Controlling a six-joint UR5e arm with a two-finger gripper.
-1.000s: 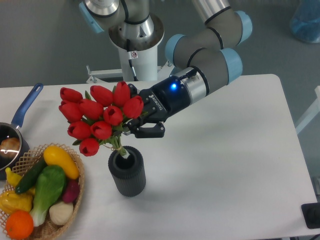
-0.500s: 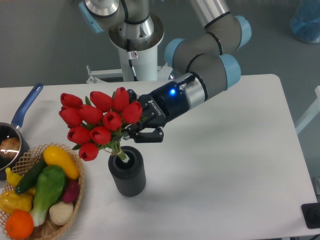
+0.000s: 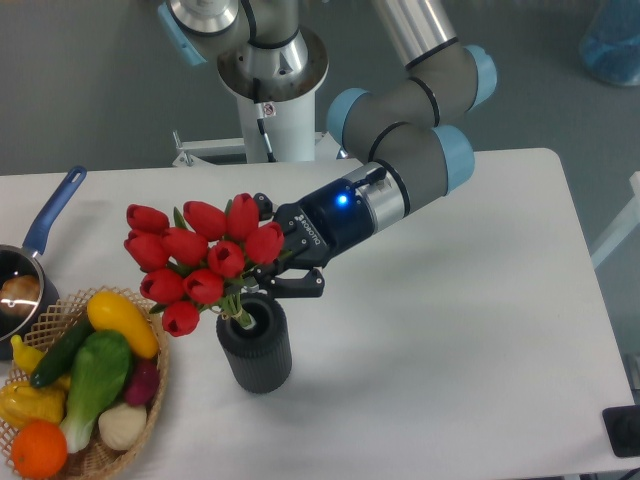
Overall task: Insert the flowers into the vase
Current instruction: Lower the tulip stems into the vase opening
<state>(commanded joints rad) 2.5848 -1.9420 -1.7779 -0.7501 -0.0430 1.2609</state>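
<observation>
Flowers clamped in hand, stems entering vase; arm angled down-left.

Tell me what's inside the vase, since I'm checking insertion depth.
The flowers' stem ends enter the vase's mouth, leaning left. Its wall hides their depth. The gripper sits just above the rim.

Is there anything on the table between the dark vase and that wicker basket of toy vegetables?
No. In the camera view only bare white table separates the vase from the basket; the tulips overhang above it.
</observation>
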